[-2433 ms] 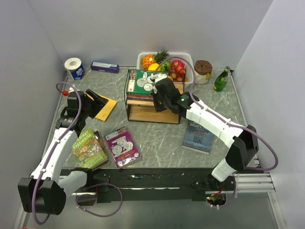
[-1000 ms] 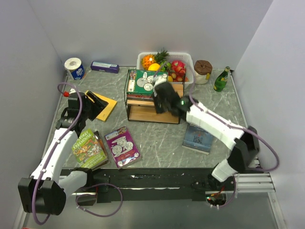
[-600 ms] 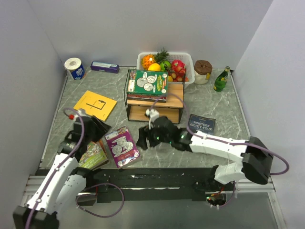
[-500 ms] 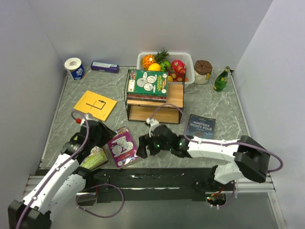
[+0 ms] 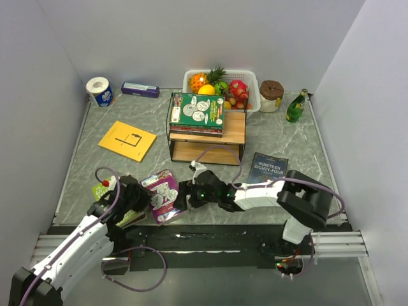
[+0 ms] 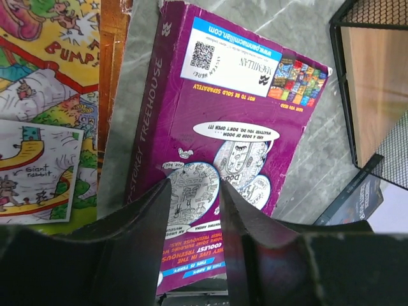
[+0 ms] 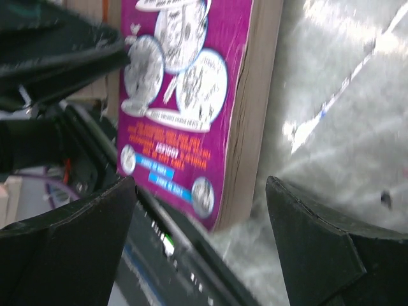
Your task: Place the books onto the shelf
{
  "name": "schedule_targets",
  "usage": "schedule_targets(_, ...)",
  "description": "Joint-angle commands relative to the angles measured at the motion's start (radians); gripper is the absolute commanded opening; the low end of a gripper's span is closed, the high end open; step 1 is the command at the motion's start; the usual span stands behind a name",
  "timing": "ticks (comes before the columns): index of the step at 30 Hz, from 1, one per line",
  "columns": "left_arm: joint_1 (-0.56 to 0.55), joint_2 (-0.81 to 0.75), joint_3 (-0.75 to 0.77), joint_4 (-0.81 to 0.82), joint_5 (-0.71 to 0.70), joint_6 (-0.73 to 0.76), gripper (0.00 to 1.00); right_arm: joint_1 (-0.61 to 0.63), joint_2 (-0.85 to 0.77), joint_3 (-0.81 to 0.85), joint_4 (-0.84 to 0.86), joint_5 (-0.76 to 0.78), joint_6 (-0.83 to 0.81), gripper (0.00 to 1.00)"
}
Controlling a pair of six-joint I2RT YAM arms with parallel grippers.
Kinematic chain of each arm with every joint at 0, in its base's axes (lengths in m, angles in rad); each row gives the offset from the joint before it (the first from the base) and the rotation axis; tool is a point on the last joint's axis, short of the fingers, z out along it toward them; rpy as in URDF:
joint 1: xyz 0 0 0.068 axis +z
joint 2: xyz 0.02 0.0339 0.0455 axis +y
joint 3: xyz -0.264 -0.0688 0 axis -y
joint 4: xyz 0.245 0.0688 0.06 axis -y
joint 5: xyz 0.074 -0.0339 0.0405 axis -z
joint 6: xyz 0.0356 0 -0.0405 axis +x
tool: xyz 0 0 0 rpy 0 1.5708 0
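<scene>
A purple book (image 5: 164, 193) lies near the table's front edge. My left gripper (image 5: 144, 199) is at its left side; in the left wrist view its fingers (image 6: 143, 236) stand a little apart over the purple cover (image 6: 223, 140), gripping nothing. My right gripper (image 5: 185, 194) is open at the book's right side, with the page edge (image 7: 252, 134) between its wide fingers. The green Treehouse book (image 5: 101, 190) and a brown book (image 6: 115, 38) lie beside it. A yellow book (image 5: 127, 140) and a dark blue book (image 5: 268, 167) lie apart. The shelf (image 5: 231, 129) carries a stack of books (image 5: 196, 111).
A white fruit basket (image 5: 250, 79) stands behind the shelf. Along the back are a toilet roll (image 5: 99, 91), a slim purple box (image 5: 140, 89), a brown jar (image 5: 271, 94) and a green bottle (image 5: 295, 106). The black front rail (image 5: 210, 236) runs just below both grippers.
Both arms have swung forward to the purple book, the left from the yellow book, the right from the shelf. The right gripper has opened wide; the left fingers have drawn closer.
</scene>
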Motion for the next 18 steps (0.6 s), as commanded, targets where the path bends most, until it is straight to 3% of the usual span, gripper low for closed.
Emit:
schedule_targets(1, -0.033, 0.073, 0.000, -0.035, -0.068, -0.038, 0.43, -0.007, 0.061, 0.068, -0.028, 0.082, -0.034, 0.89)
schedule_targets(6, -0.078, 0.183, 0.040, -0.038, -0.102, -0.054, 0.42, -0.004, 0.172, 0.124, -0.061, 0.020, -0.035, 0.86)
schedule_targets(10, -0.084, 0.166, 0.034, -0.033, -0.103, -0.049, 0.41, -0.004, 0.221, 0.092, 0.068, -0.107, 0.019, 0.76)
schedule_targets(13, -0.084, 0.139, 0.021, -0.029, -0.099, -0.040, 0.41, -0.005, 0.262, 0.073, 0.178, -0.202, 0.070, 0.58)
schedule_targets(16, -0.086, 0.128, 0.018, -0.026, -0.096, -0.031, 0.42, -0.005, 0.297, 0.067, 0.249, -0.263, 0.110, 0.30)
schedule_targets(18, -0.084, 0.130, 0.018, -0.024, -0.092, -0.026, 0.42, -0.005, 0.310, 0.059, 0.272, -0.283, 0.128, 0.20)
